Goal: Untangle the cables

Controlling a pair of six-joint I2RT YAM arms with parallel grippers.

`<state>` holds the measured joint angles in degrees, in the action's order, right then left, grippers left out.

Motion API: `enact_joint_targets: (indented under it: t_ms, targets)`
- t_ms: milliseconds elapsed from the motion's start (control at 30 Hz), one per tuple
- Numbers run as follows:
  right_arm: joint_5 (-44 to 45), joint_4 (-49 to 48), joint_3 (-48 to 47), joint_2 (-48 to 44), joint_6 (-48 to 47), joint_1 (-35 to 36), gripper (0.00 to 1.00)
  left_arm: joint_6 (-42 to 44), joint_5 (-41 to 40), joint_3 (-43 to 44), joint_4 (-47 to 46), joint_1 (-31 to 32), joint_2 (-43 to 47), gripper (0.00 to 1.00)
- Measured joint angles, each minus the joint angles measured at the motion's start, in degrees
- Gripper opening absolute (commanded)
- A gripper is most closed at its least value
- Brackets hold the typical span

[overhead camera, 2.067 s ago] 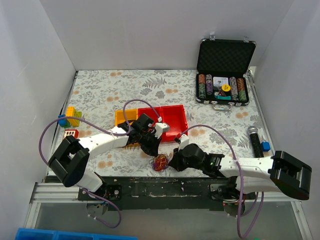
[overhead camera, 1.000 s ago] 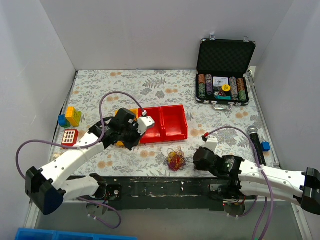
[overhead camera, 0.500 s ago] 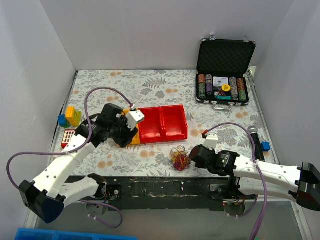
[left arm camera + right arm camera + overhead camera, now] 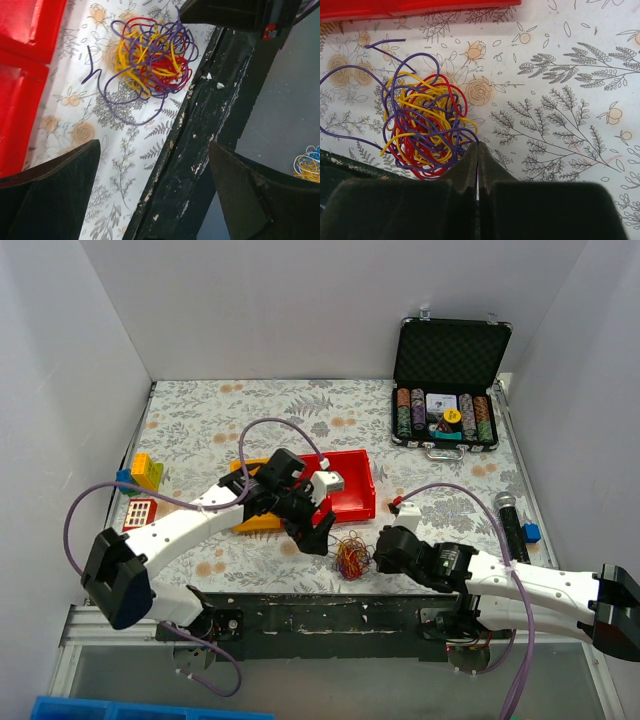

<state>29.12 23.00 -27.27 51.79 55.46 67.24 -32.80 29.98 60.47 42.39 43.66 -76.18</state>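
The cables point(image 4: 350, 557) lie as one tangled ball of thin red, yellow and purple wires near the table's front edge. My right gripper point(image 4: 384, 549) sits just right of it. In the right wrist view the right gripper point(image 4: 478, 147) is shut, and a purple strand of the cables point(image 4: 422, 127) runs into its tips. My left gripper point(image 4: 316, 531) hovers open just left of the ball. In the left wrist view the cables point(image 4: 150, 57) lie ahead of the open left gripper point(image 4: 155, 200), with nothing between its fingers.
Red bins point(image 4: 345, 483) and a yellow bin point(image 4: 255, 519) stand behind the tangle. An open case of poker chips point(image 4: 447, 400) is at the back right, a microphone point(image 4: 511, 521) at the right, toy blocks point(image 4: 146, 471) at the left. The black front rail point(image 4: 210, 125) borders the table.
My left gripper has opened and swung from the yellow bin back toward the tangle. The right gripper stays shut, and the tangle has shifted slightly left with it.
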Motion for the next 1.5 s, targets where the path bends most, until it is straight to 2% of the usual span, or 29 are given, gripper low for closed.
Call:
enact_joint_targets:
  t_ms: [167,300,367,567,800,867,967,1033,1067,1167,1200,1267,1367,1500]
  targets:
    - [-0.6,-1.6,0.0,2.0,-1.3,0.0,0.01,0.0,1.9,-0.9,-3.0,2.4,-4.8,0.87]
    - [-0.8,-2.2,0.0,3.0,-1.9,0.0,0.01,-0.2,2.2,-3.1,-5.2,3.0,-6.9,0.75]
    - [-0.9,-2.5,0.0,3.1,-2.0,0.0,0.01,-0.8,2.2,-4.0,-5.9,3.0,-7.6,0.73]
    - [-1.2,-3.8,0.0,3.2,-2.7,0.0,0.01,-2.9,2.1,-4.5,-9.7,3.0,-10.4,0.77]
    - [-1.2,-3.9,0.0,3.2,-3.2,0.0,0.01,-5.3,2.1,-4.5,-12.5,3.0,-11.4,0.76]
    - [-1.3,-3.9,0.0,3.2,-3.2,0.0,0.01,-5.8,2.1,-4.5,-12.9,3.0,-11.5,0.64]
    - [-1.3,-3.9,0.0,2.7,-3.2,0.0,0.01,-6.8,2.0,-4.5,-13.3,3.0,-11.5,0.24]
    - [-1.4,-3.9,0.0,2.2,-3.2,0.0,0.01,-7.0,2.1,-4.5,-13.6,3.0,-11.5,0.06]
    - [-1.4,-3.9,0.0,2.0,-3.2,0.0,0.01,-7.1,2.1,-4.5,-13.7,3.0,-11.5,0.0]
    - [-1.5,-3.9,0.0,1.6,-3.2,0.1,0.01,-7.3,2.1,-4.5,-13.7,3.0,-11.5,0.0]
    - [-1.5,-3.9,0.0,1.5,-3.2,0.1,0.03,-7.2,2.0,-4.5,-13.7,3.0,-11.5,0.0]
    - [-1.7,-3.9,0.0,1.3,-3.3,0.2,0.23,-7.1,1.9,-4.5,-13.6,3.0,-11.5,0.0]
    - [-2.0,-3.9,0.2,0.7,-3.4,0.3,0.44,-6.6,1.0,-4.1,-12.4,3.0,-11.3,0.0]
    - [-2.3,-4.0,1.7,-2.3,-3.8,0.3,0.5,-4.7,-1.8,-3.9,-9.8,3.0,-9.0,0.0]
